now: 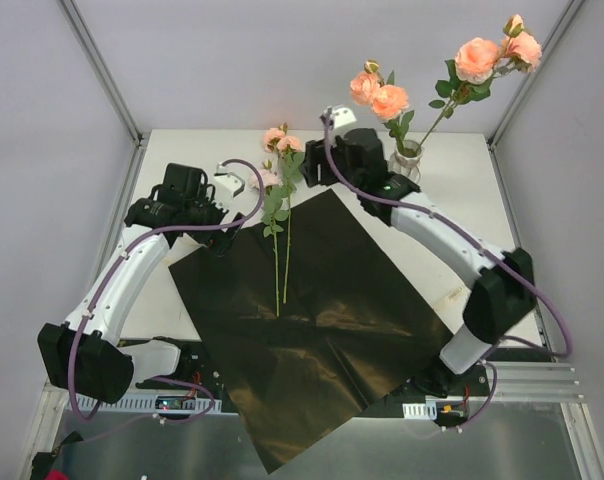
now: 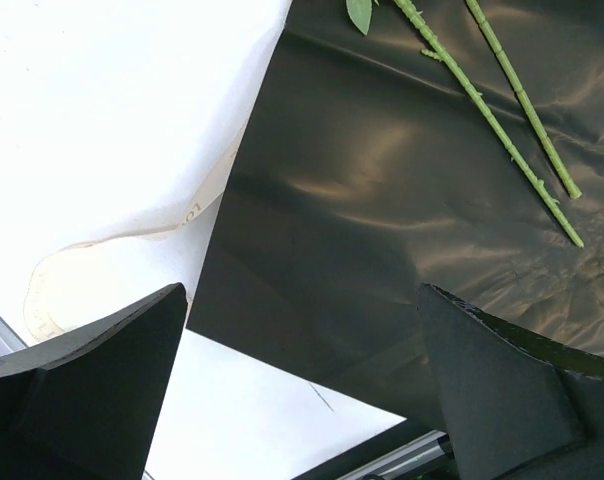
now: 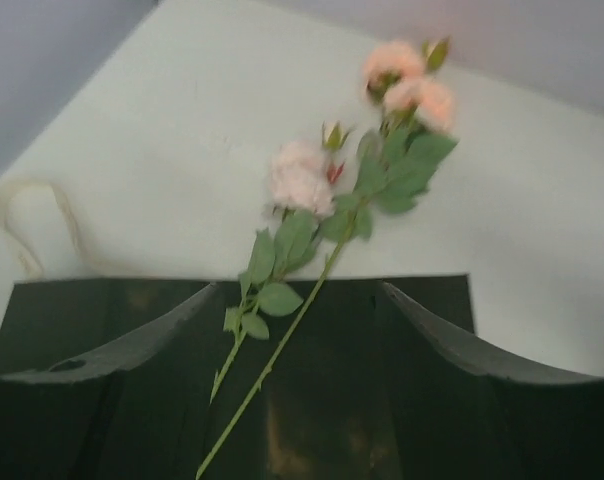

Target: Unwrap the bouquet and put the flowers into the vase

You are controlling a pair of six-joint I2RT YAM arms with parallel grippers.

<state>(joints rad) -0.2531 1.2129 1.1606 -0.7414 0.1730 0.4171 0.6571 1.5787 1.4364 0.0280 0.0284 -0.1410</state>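
The bouquet is unwrapped. Its glossy black sheet (image 1: 312, 310) lies flat on the table. Two peach-pink flowers (image 1: 280, 235) lie on it, heads past the far edge and stems (image 2: 482, 105) pointing toward me. More roses (image 1: 387, 100) stand in the small pale vase (image 1: 407, 160) at the back right. My right gripper (image 1: 314, 170) hovers open between the vase and the lying roses (image 3: 302, 185), with nothing between its fingers (image 3: 452, 340). Over the sheet's left edge my left gripper (image 1: 227, 222) is wide open and empty.
The cream ribbon (image 2: 132, 235) lies loose on the white table (image 1: 452, 200) by the sheet's left corner, and shows as a loop (image 3: 32, 215) in the right wrist view. Grey walls enclose the table on three sides. The sheet overhangs the near edge.
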